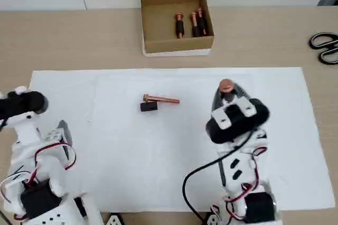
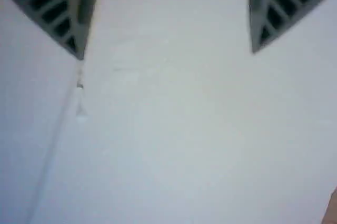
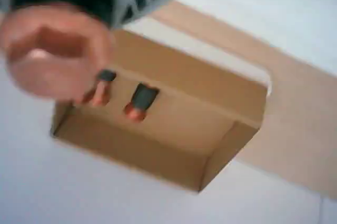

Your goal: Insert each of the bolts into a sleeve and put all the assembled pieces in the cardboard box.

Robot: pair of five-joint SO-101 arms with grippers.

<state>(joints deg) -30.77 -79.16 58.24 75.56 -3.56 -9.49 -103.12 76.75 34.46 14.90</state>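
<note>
The cardboard box stands at the table's far edge with three sleeved bolts lying inside. On the white sheet a loose copper bolt lies flat, touching a short black sleeve at its head end. My right gripper is shut on a bolt whose copper head points toward the box; I cannot tell whether a sleeve is on it. The right wrist view has that bolt head close up, with the box and two pieces beyond. My left gripper hangs open over bare sheet at the near left.
Black-handled scissors lie at the table's far right edge. The white sheet covers most of the table in front of both arms. A strip of bare table runs between the sheet and the back wall.
</note>
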